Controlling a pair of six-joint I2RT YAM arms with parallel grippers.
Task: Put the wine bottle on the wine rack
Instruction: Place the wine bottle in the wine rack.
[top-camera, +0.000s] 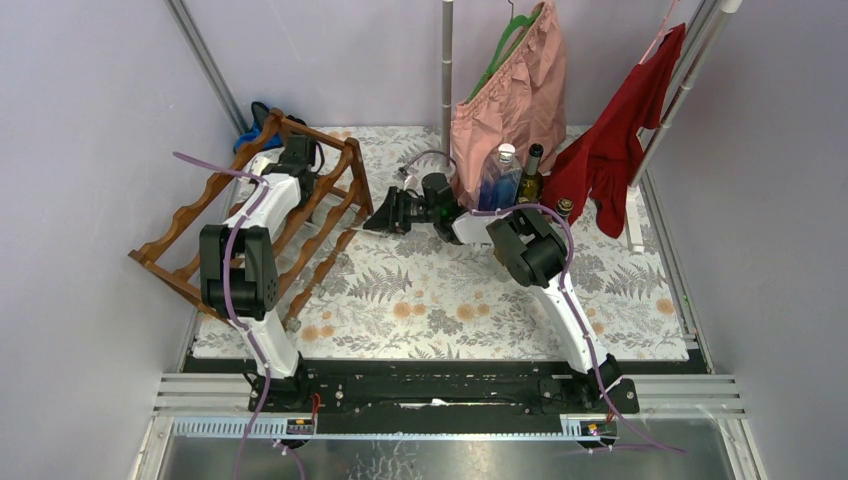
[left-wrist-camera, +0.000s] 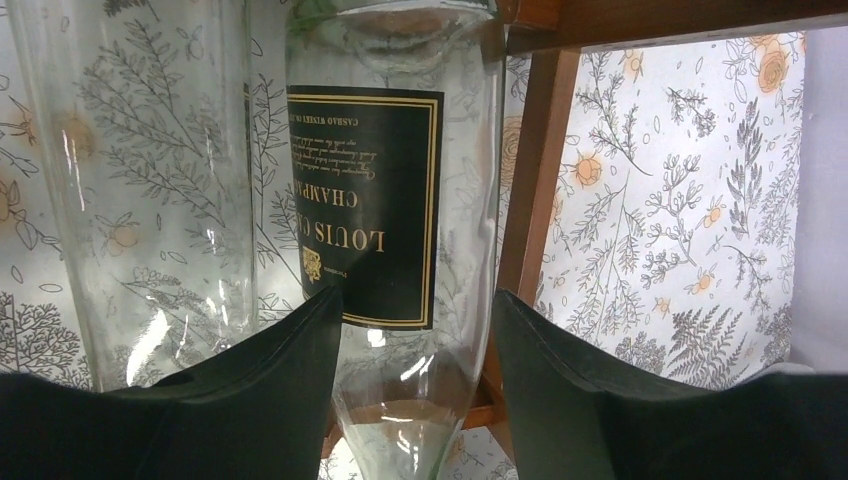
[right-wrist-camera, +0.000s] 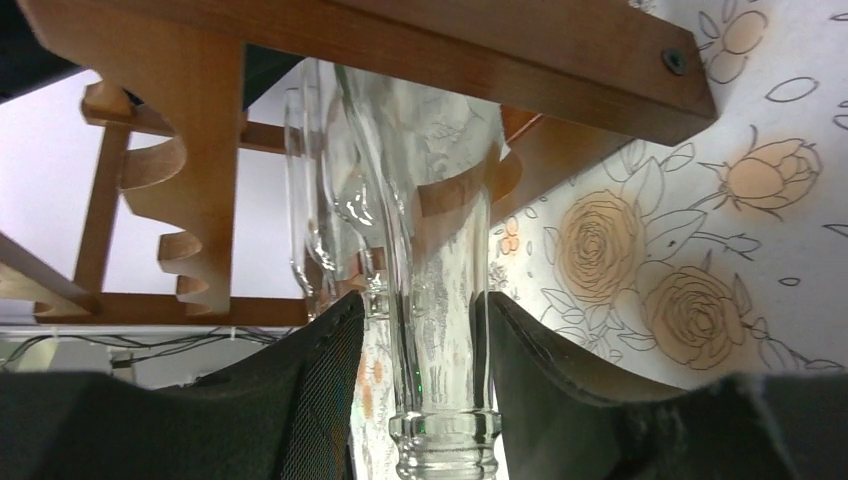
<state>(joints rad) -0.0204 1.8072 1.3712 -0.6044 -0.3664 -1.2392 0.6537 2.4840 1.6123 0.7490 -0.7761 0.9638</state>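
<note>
Wine rack (top-camera: 358, 180): stood at the tabletop's (top-camera: 450, 290) ten o'clock.
Left gripper (left-wrist-camera: 418, 300): jaws partly apart astride the wine bottle (left-wrist-camera: 365, 200) inside the rack; contact unclear.
Right gripper (right-wrist-camera: 420, 300): partly open around the bottle's neck, at the rack's three o'clock.

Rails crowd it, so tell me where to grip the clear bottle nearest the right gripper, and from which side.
Probably its neck, just behind the raised lip, coming straight in from the mouth end: slimmest there, and clear of the wine rack.
</note>
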